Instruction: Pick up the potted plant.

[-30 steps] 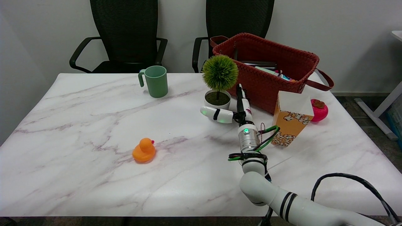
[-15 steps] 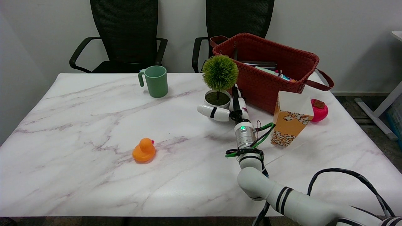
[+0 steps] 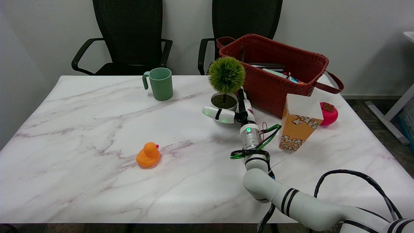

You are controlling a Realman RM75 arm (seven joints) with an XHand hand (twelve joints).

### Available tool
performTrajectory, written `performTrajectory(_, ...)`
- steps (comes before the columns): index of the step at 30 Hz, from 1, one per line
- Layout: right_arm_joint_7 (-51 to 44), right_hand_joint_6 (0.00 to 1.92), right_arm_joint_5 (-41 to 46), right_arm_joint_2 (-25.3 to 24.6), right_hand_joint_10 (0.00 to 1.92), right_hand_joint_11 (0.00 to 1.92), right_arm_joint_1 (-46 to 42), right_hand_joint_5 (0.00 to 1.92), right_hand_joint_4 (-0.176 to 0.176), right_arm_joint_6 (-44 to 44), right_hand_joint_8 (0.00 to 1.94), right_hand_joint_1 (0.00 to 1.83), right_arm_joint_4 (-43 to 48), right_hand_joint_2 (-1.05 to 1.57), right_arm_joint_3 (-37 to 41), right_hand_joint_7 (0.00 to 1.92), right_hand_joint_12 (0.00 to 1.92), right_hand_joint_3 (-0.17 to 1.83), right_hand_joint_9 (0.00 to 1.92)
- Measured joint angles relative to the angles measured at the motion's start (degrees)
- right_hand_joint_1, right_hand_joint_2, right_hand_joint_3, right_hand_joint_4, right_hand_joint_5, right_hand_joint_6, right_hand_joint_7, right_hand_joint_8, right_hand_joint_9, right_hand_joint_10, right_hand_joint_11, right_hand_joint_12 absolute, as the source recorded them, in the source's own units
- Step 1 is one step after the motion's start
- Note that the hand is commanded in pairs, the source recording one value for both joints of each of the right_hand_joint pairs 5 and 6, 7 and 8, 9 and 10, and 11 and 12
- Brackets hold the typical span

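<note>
Toward one o'clock of the table's middle, I see the potted plant standing upright beside the red basket. My right hand brackets its white pot from five o'clock, fingers apart, not clamped.

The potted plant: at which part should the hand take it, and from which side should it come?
Grip the small white pot, not the thin stem or the green ball top. Come from the table's near side, where the right hand is already at the pot; the red basket stands close behind and blocks the far side. The pot stands upright, so probably a side grip around its wall suits best.
</note>
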Motion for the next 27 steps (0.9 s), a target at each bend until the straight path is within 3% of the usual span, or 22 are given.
performTrajectory(12,0.29,0.02,0.76,-0.42,0.48,0.05,1.21,0.02,0.0,-0.78,0.64,1.19,-1.58,0.56,0.11,0.64,0.05,0.19,0.48)
performTrajectory(15,0.34,0.37,1.17,-0.55,0.59,0.19,1.39,0.37,0.0,-0.84,0.87,1.19,-1.79,0.61,0.08,0.87,0.19,0.21,0.59)
performTrajectory(17,0.36,0.42,1.38,-0.65,0.64,0.24,1.48,0.42,0.0,-0.84,0.98,1.19,-1.88,0.62,0.08,0.98,0.24,0.21,0.64)
performTrajectory(24,0.4,0.55,1.92,-1.01,0.73,0.34,1.7,0.55,0.0,-0.82,1.09,1.18,-2.15,0.65,0.1,1.09,0.34,0.23,0.73)
performTrajectory(27,0.41,0.57,2.05,-1.13,0.88,0.4,1.73,0.57,0.0,-0.8,1.15,1.18,-2.18,0.66,0.07,1.15,0.4,0.23,0.88)
